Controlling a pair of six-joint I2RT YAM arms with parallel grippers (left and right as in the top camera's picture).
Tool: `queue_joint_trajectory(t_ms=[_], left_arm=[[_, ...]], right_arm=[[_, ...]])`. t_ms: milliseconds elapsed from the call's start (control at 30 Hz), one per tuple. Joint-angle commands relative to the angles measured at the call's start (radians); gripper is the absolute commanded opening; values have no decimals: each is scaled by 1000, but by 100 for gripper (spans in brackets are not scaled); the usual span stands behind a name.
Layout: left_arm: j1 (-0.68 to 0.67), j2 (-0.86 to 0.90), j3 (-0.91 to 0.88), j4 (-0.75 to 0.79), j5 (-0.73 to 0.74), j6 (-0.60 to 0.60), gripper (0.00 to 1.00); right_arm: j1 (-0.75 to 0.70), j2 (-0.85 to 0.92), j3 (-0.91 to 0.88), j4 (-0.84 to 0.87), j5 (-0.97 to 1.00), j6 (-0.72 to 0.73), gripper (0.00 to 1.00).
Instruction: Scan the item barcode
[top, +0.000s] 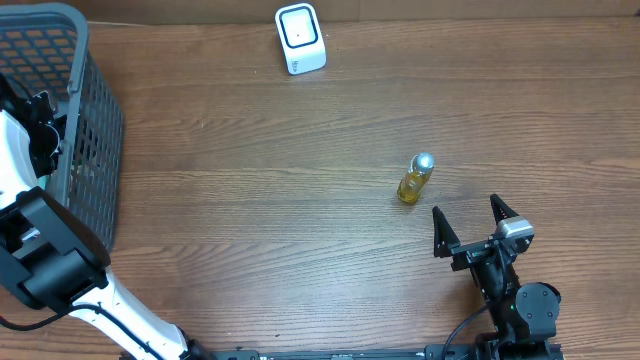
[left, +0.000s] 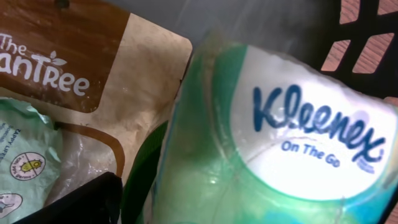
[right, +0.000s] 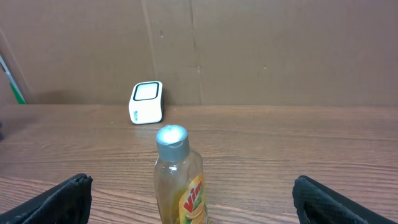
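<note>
Wooden counter (top: 250, 200) holds a yellow bottle (top: 415, 178) upright, just ahead of the right gripper (top: 465, 205), its jaws released wide. Left arm (top: 45, 255) reaches into the basket (top: 82, 60) above a Kleenex pack (left: 292, 137); its jaws are open.

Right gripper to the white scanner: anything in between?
Yes: the yellow bottle stands on the table roughly on that line, just ahead of the right gripper, fingers open. The right wrist view shows it, with the scanner behind; overhead agrees.

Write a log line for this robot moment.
left arm: in basket, at Kleenex pack | right claw: open, bottle ahead
</note>
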Motion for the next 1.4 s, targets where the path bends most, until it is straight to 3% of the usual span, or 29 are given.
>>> queue_joint_trajectory(t_ms=[0,100,233,333,767,1033,1200,1367], left_arm=[[-8,-11,-32,8,8,1,83],[-9,-11,-76,47,8,0,79],[-8,-11,-87,66,8,1,56],[-8,-15,-59,60,8,1,50],[-8,-182,311,-9,8,-96,49],[-36,-399,421,-17,71,-202,40],[-124,-523,421,-89,72,-202,39],[-294,-594,421,-236,72,-202,39]], right_arm=[[-8,-5,-10,3,2,1,100],[-8,-5,-10,3,2,1,100],[-8,-5,-10,3,2,1,100],[-8,-5,-10,3,2,1,100],[-8,-5,-10,3,2,1,100],[-8,-5,-10,3,1,1,100],[-8,-5,-10,3,2,1,100],[-8,-5,-10,3,1,1,100]])
